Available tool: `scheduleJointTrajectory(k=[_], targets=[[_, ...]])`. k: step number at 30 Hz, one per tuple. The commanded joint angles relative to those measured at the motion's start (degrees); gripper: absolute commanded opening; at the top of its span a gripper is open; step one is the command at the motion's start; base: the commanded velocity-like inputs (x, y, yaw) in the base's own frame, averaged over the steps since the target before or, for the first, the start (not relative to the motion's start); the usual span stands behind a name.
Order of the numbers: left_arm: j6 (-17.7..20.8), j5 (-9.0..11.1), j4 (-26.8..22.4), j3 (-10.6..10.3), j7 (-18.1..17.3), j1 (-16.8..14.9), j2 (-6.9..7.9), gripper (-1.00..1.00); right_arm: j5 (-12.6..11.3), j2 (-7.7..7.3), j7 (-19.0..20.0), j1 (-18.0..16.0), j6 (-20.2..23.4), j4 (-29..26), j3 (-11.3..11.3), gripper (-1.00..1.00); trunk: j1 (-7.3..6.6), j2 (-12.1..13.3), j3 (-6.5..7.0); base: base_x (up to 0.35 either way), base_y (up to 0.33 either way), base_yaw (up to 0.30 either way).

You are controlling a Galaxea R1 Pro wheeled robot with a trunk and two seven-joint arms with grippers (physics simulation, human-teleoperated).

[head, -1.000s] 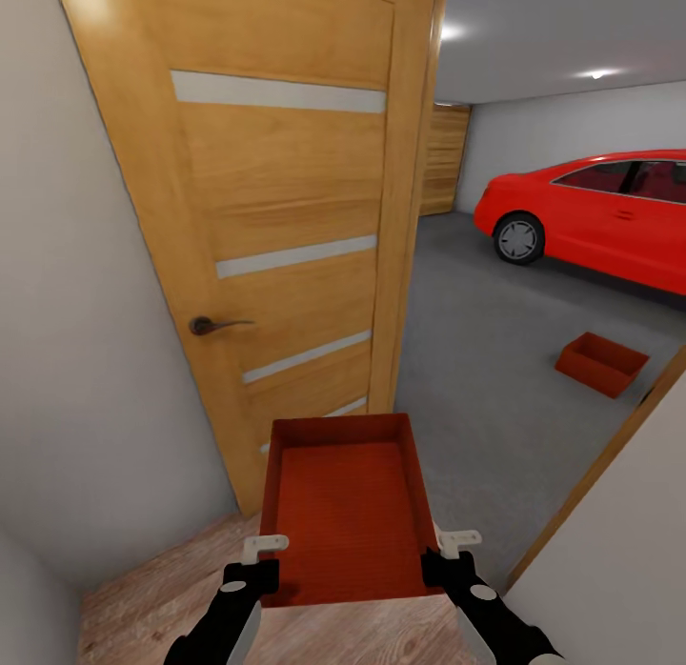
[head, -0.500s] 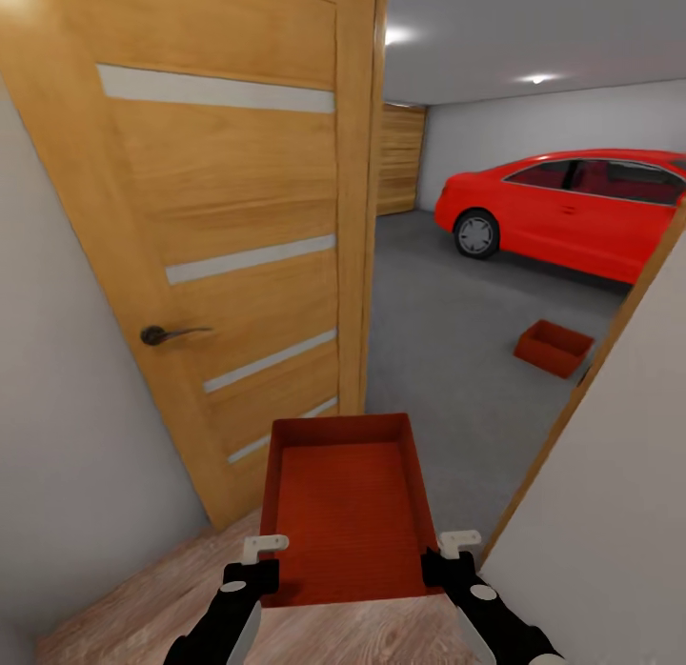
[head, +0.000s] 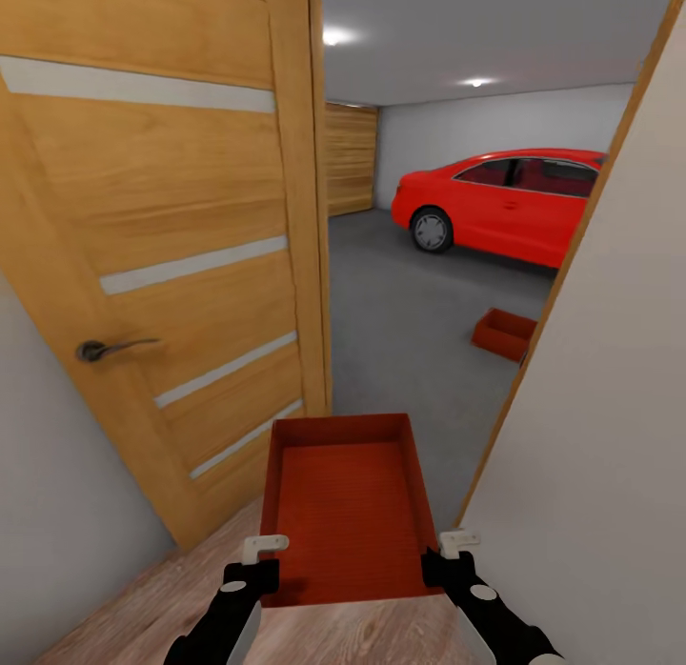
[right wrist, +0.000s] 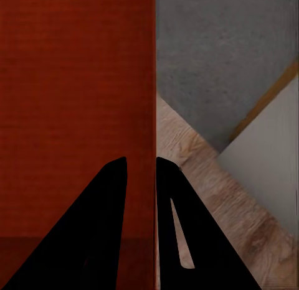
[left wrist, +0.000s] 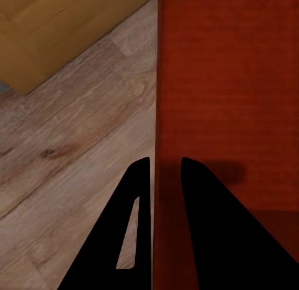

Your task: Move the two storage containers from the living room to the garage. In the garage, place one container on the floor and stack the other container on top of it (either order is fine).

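Note:
I carry one rust-red storage container (head: 345, 503) level in front of me, over the light wood-plank flooring at the doorway. My left gripper (head: 257, 562) is shut on its left wall (left wrist: 163, 116), and my right gripper (head: 448, 556) is shut on its right wall (right wrist: 149, 103). The second storage container (head: 505, 333) sits on the dark grey floor (head: 400, 341) of the garage, partly hidden behind the right door jamb. A red coupe car (head: 505, 205) stands behind it.
An open wooden door (head: 162, 255) with a dark handle (head: 100, 349) stands close on my left. A white wall with a wooden jamb (head: 534, 341) stands close on my right. The doorway between them opens onto the garage floor.
The whole view has swung: door, car and far container shifted left in the picture and the right wall now covers more. The carried container and both grippers stay as they were.

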Motion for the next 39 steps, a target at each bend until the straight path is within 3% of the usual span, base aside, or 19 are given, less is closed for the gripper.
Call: scheduleJointTrajectory(k=[1, 7, 29, 39], targets=[[0.48, -1.22, -0.84, 0.20, 0.21, -0.05, -0.06, -1.00, -0.43, -0.22, 0.02, -0.05, -0.22, 0.23, 1.86, -1.00, 0.03, -0.13, -0.12, 0.000, 0.000, -0.251], [0.48, -1.22, -0.84, 0.20, 0.21, -0.05, -0.06, -1.00, -0.43, -0.22, 0.02, -0.05, -0.22, 0.23, 1.86, -1.00, 0.03, -0.13, -0.12, 0.000, 0.000, -0.154], [0.48, -1.22, -0.84, 0.20, 0.21, -0.07, -0.06, -1.00, -0.43, -0.22, 0.08, -0.05, -0.31, 0.23, 1.86, -1.00, 0.03, -0.13, -0.12, 0.000, 0.004, -0.003], [0.48, -1.22, -0.85, 0.15, 0.21, -0.04, -0.06, -1.00, -0.43, -0.22, 0.09, -0.05, -0.31, 0.23, 1.87, -1.00, 0.03, -0.13, -0.12, 0.041, 0.264, 0.000]])
